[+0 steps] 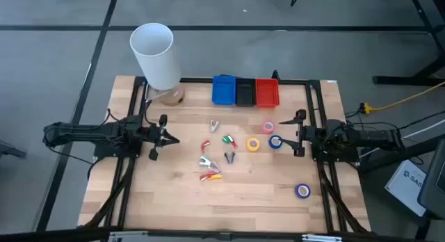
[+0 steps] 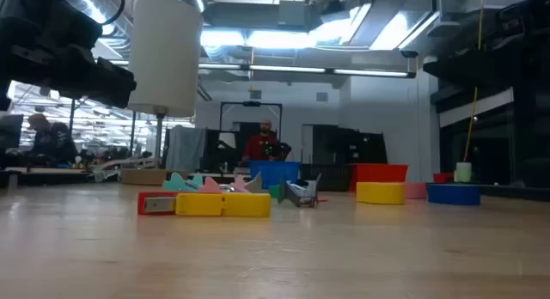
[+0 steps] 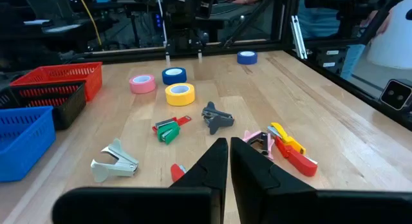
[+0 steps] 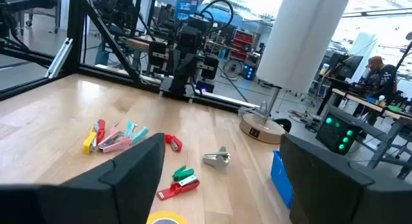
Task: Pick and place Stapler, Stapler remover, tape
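Observation:
Four tape rolls lie flat on the wooden table: pink (image 1: 268,126), yellow (image 1: 253,144), blue (image 1: 276,141), and a second blue (image 1: 302,191) near the front right. Small staplers lie mid-table: a green-and-red one (image 3: 168,129) and a yellow, red and pink cluster (image 1: 209,171). Around them lie a silver staple remover (image 3: 114,161) and a dark one (image 3: 215,116). My left gripper (image 1: 170,139) hovers shut, left of the pile. My right gripper (image 1: 292,134) stands open just right of the blue roll, holding nothing.
Blue (image 1: 224,90), black (image 1: 245,92) and red (image 1: 267,92) bins stand in a row at the far edge. A white lamp (image 1: 154,54) stands at the far left corner. Black frame rails run along both table sides. People sit in the room beyond.

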